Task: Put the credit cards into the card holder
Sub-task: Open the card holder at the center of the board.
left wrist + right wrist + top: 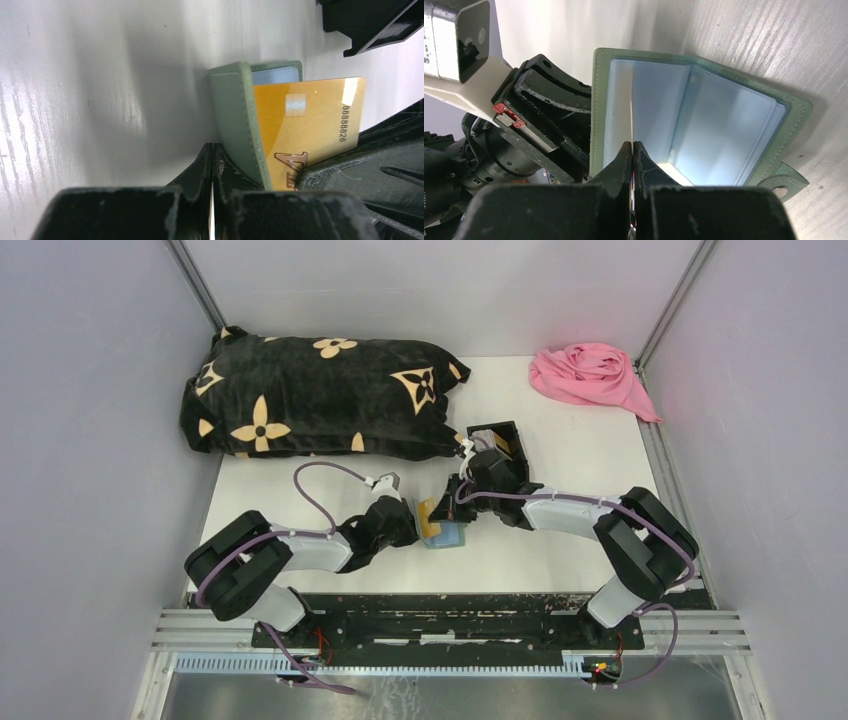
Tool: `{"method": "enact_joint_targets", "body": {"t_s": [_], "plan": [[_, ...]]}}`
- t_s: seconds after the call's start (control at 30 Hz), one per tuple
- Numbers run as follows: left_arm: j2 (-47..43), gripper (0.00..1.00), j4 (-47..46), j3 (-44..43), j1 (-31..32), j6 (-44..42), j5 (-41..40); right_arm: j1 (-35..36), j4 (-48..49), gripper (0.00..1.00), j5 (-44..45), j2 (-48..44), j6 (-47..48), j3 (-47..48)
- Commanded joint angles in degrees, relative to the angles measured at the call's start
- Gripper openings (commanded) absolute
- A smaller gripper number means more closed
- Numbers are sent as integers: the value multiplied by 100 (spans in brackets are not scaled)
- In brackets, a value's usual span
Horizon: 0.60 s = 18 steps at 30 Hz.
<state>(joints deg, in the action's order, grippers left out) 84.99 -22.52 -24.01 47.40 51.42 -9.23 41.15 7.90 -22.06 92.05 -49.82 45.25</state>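
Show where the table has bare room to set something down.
Free: the right side between the pink cloth and right arm; the strip between the black cushion and left arm. Crowded: centre, around the card holder and black box.

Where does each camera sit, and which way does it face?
Top external: above and behind left arm and right arm, looking down at the table.
Left wrist: facing the card holder from outside, and a yellow credit card; left fingers shut below.
Right wrist: facing its pale inside; right fingers pinch the card edge-on.
Both wrists share the card holder.

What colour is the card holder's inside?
The card holder is pale blue inside; right wrist view.
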Motion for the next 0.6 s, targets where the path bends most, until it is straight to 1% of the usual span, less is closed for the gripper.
{"method": "enact_joint_targets", "body": {"t_s": [0.0, 0.3, 0.43, 0.57], "plan": [[335, 3, 797, 152, 64, -316, 209, 119, 135, 1, 59, 111, 61, 283], [577, 3, 606, 219, 59, -342, 319, 339, 74, 1, 209, 384, 190, 414], [327, 3, 1057, 229, 56, -327, 129, 493, -101, 1, 376, 538, 340, 568], [-222, 3, 1918, 200, 63, -230, -293, 632, -275, 1, 616, 661, 486, 660]]}}
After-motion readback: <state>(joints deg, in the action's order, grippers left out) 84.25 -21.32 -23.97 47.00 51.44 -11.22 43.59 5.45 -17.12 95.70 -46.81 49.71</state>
